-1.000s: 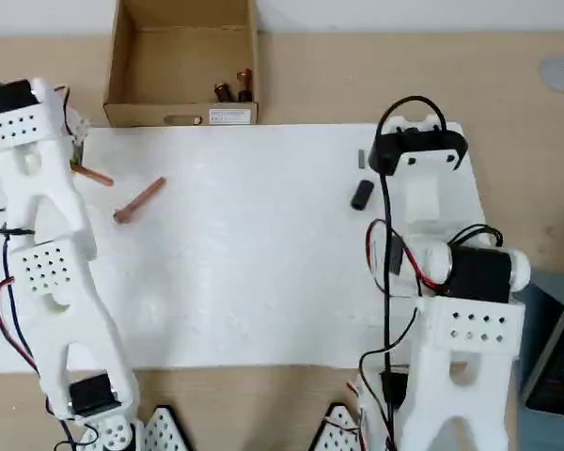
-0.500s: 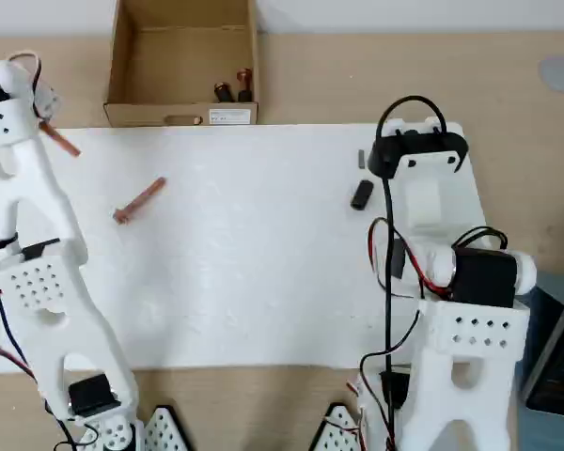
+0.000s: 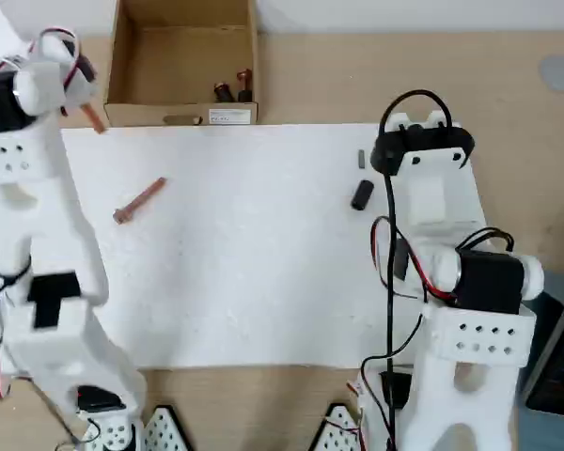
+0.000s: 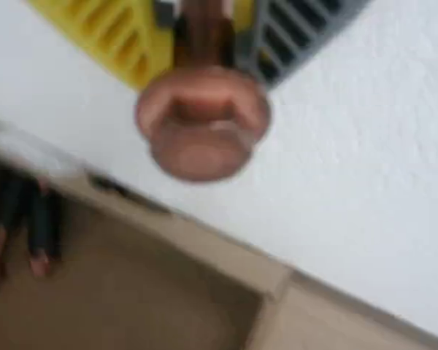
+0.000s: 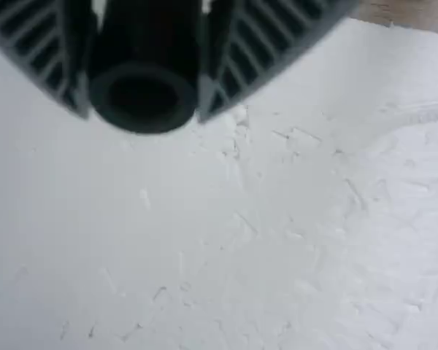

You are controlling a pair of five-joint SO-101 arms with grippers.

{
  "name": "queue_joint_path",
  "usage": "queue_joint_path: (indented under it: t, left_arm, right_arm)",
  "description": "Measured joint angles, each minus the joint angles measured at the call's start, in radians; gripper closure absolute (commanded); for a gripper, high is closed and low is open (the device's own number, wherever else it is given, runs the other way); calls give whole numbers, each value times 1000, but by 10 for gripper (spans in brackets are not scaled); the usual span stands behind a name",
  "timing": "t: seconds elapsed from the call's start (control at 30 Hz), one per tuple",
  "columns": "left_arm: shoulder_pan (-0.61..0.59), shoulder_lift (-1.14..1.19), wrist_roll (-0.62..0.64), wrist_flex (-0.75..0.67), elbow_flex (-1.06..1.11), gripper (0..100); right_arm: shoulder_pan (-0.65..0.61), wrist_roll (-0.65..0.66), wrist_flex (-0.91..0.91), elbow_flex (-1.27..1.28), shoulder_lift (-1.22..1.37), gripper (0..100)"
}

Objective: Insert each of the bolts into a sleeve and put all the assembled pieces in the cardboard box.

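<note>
Left gripper [image 4: 201, 29]: closed on a copper bolt [image 4: 202, 124]. The shank is clamped between a yellow finger [image 4: 102, 36] and a grey finger [image 4: 296, 25], and the round head sticks out past the fingertips.
Bolt, place: held up at the mat's far left corner, just beside the box's front left corner and tilted. It is not over the box opening.
Left arm [image 3: 38, 235]: stands along the left edge of the mat, with its head at the far left.
Right gripper [image 5: 144, 44]: clamped on a black sleeve [image 5: 142, 95]. Ribbed grey fingers [image 5: 36, 44] press on both sides, and the hollow end faces the wrist camera.
Sleeve, place: over the right part of the mat. In the high view it is hidden under the right arm.
Right arm [image 3: 470, 310]: stands at the right edge of the mat.
Loose bolt [image 3: 139, 200]: lies flat and slanted on the left part of the mat, well apart from both grippers.
Box [image 3: 113, 66]: open cardboard, on the table beyond the mat's far edge, towards the left.
Assembled pieces [image 3: 233, 89]: two lie side by side in the box's front right corner.
Mat [image 3: 263, 282]: white foam, covering the table between the arms.
Table [image 3: 357, 80]: light wood.
</note>
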Motion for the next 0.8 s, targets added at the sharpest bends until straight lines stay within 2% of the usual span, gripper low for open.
queue_joint_path:
  t: [0.2,0.47,0.8]
  left_arm:
    - [87,-287,-31,0,285,998]
    - [161,-532,-31,0,506,998]
    - [166,-763,-31,0,807,998]
  right_arm:
    - [0,0,0,0,0,988]
    - [0,0,-21,0,-9,988]
    - [0,0,-158,69,-279,989]
